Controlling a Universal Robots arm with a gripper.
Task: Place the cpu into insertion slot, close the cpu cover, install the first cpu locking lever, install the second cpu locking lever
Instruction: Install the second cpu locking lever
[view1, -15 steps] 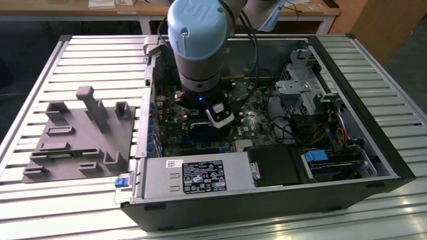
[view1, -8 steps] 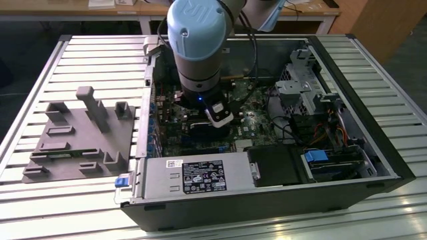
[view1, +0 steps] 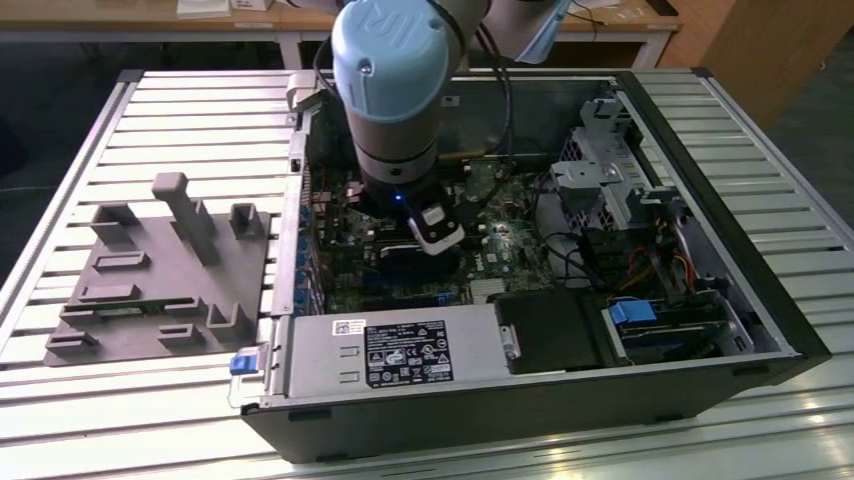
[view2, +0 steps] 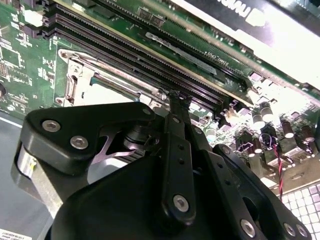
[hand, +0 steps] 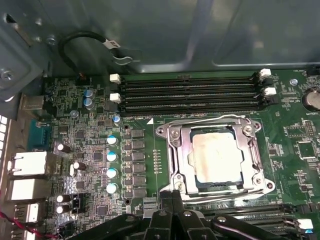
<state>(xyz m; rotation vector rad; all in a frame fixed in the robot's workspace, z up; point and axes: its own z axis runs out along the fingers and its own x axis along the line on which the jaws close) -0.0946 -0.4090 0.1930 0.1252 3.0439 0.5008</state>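
The cpu (hand: 216, 156), a dull silver-bronze square, lies in the insertion slot (hand: 261, 181) on the green motherboard. The cpu cover (hand: 176, 150), a silvery frame, lies flat over the cpu's edges. A thin wire lever (hand: 225, 197) runs along the socket side nearest the gripper, and another (hand: 210, 118) along the far side. My gripper (hand: 173, 196) is shut, its black fingertips pressed together at the socket's corner beside the near lever's end. In the second wrist view the gripper (view2: 178, 97) sits just off the cover (view2: 80, 75). In the exterior view the arm reaches down into the case, gripper (view1: 424, 248) low over the board.
Long black memory slots (hand: 190, 92) flank the socket. Upright capacitors (hand: 112, 172) and rear ports (hand: 27, 165) stand close by. The power supply box (view1: 387, 350) and drive cage (view1: 614, 180) line the case. A grey fixture (view1: 160, 270) sits at the exterior view's left.
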